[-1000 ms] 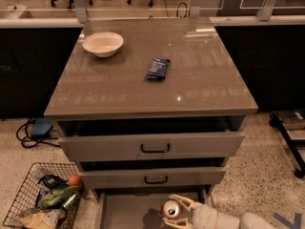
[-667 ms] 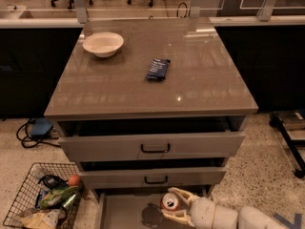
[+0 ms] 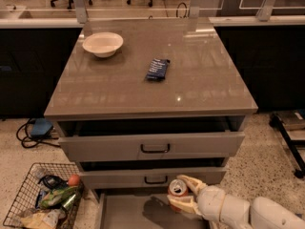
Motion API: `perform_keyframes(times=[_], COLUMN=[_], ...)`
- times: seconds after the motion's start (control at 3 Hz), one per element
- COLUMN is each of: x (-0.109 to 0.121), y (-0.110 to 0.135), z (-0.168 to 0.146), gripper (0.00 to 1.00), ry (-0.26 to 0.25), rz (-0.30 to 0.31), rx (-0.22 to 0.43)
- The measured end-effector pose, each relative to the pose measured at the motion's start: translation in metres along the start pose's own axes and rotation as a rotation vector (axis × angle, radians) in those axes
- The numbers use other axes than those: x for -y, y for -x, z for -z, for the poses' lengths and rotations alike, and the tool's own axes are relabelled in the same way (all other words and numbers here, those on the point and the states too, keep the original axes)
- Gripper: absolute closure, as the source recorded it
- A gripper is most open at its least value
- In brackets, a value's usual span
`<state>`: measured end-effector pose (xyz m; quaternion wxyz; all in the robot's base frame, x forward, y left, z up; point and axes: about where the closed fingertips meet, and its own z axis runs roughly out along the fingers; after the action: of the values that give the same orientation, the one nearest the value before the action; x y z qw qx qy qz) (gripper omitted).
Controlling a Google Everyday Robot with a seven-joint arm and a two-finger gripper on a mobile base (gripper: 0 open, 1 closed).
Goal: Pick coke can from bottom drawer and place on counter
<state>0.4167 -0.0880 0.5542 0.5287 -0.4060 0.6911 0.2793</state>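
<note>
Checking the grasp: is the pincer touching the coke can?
Touching. The camera view shows the pincer with fingers pressed on both sides of the can, above the bottom drawer.

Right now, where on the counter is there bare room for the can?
The counter is mostly bare: the front half, up to the blue packet, and the right side beyond it. Only the back-left corner holds the bowl. The hand grips the coke can above the bottom drawer.

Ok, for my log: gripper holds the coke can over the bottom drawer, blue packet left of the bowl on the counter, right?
No: the camera view shows the blue packet right of the bowl on the counter. The gripper does hold the coke can over the bottom drawer.
</note>
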Motion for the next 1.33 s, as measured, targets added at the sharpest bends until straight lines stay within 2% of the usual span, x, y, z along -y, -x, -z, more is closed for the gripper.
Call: perform_keyframes(times=[0.33,0.67,1.0,1.33], x=[0.008,0.027,0.036,0.053], y=[0.029,0.062,0.086,0.111], z=[0.029,0.070,0.096,0.118], gripper=[1.00,1.00,1.00,1.00], ry=[-0.076,-0.179,-0.250,-0.348], rz=[0.015,0.054,0.084,0.091], rx=[-0.029,-0.019,-0.023,-0.014])
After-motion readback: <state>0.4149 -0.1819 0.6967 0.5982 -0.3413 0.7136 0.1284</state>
